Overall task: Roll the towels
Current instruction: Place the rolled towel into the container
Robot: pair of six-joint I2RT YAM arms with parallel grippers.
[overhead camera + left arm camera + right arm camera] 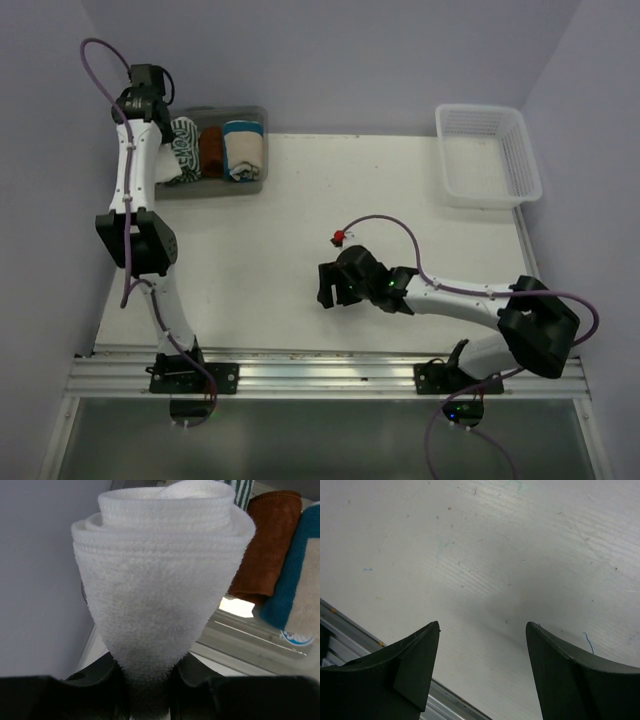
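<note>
White towel (160, 580), wound into layers w/ the coil visible at its far end, is clamped in the L gripper (150, 680). The jaws are pinched tight on its near end, and the cloth flares wide beyond the fingertips. Ahead and to the right of that pincer lie three more towels, side by side: a green-striped towel (242, 492), then a brown towel (267, 540), then a teal-and-beige towel (300, 570) furthest right. All three look rolled and sit in a grey tray (250, 640) just below and right of the jaws. It is unclear whether the white towel touches the tray.

Step in hand, as a judgement: stowing a finished roll next to the others. Next move probably calls for lowering it into the gap on the left of the striped one, then opening the jaws gently so the roll doesn't spring loose.

L arm pose: stretched far fwd from its base, elbow bent, wrist at the table's far left corner, pointing down over the tray.

R gripper (482, 627) is idle: jaws wide apart, nothing between them, bare table (495, 555) below. R arm is folded low, forearm reaching inward to mid-table. A white basket (478, 108) sits well beyond it, to its right.
</note>
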